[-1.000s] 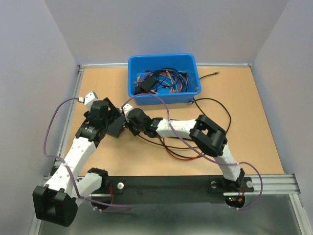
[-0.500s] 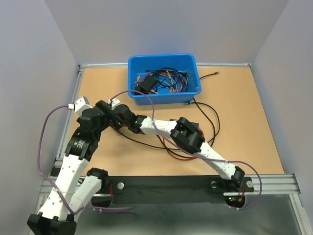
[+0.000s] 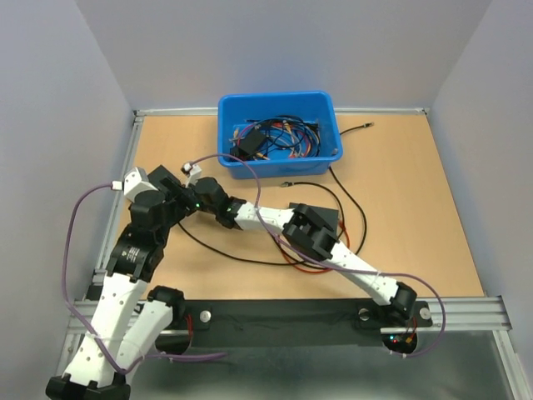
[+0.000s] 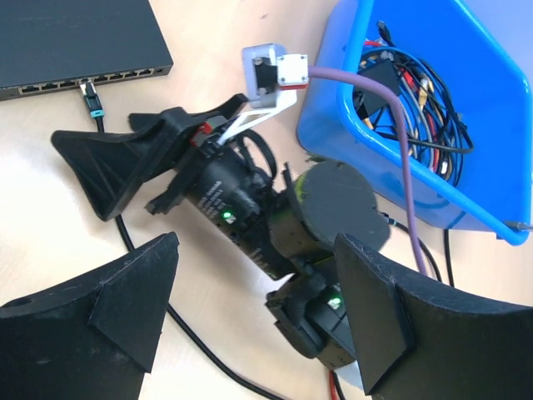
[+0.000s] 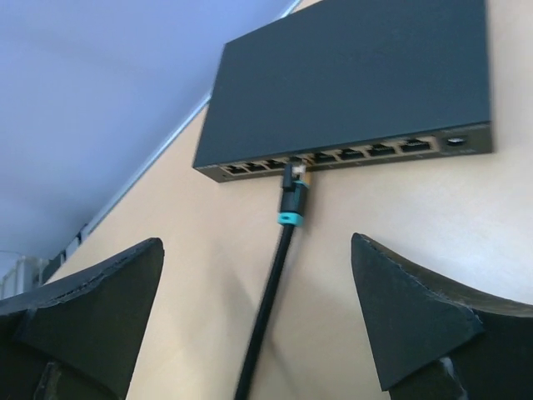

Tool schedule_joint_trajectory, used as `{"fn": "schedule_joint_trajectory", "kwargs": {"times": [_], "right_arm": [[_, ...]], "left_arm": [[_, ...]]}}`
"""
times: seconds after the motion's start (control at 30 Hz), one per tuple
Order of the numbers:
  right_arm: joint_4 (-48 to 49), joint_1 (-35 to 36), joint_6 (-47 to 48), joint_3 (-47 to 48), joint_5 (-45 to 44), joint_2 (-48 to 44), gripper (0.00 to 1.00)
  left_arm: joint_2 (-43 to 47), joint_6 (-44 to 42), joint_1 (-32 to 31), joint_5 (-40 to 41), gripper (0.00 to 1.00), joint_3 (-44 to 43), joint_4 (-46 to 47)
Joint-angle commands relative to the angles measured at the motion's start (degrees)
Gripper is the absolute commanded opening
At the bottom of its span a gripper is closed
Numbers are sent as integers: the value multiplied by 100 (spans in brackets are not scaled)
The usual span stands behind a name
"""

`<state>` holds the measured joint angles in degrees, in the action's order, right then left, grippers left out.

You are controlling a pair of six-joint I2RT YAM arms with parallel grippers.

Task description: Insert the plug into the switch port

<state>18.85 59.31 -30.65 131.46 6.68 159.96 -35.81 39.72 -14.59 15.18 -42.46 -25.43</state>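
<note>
At the front face of the switch (image 5: 358, 75), the plug (image 5: 293, 193) (black boot, teal band, on a black cable (image 5: 265, 308)) has its tip seated in one of the ports. The right gripper (image 5: 256, 250) faces it, jaws spread wide and clasping nothing. The left gripper (image 4: 250, 250) hangs above the right arm's wrist, jaws likewise apart and empty.

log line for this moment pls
right gripper open, clear of plug | left gripper open, empty | plug in a port of the switch
</note>
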Motion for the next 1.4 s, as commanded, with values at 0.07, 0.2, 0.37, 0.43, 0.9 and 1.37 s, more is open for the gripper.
{"fn": "schedule_joint_trajectory", "kwargs": {"times": [0.07, 0.2, 0.37, 0.43, 0.9, 1.37], "right_arm": [[-101, -130, 446, -1032, 18, -868, 100], [13, -121, 744, -2156, 36, -1799, 100], [-4, -121, 1193, -3510, -482, -3372, 100], [-22, -130, 1325, -4319, -824, -3882, 100], [-1638, -481, 272, -8001, -2918, -7636, 100], [-3300, -1640, -2058, -9313, -2700, -8965, 99]], "left_arm": [[-14, -26, -18, 64, 87, 62, 82], [39, -44, -9, 195, 87, 1, 21], [223, -88, -18, 170, 86, -52, -94], [250, -105, -18, 30, 85, 9, 38], [-698, 141, -306, -1720, 80, 1160, 1707], [-3561, 598, -2478, -1272, 78, 168, 3369]]}}
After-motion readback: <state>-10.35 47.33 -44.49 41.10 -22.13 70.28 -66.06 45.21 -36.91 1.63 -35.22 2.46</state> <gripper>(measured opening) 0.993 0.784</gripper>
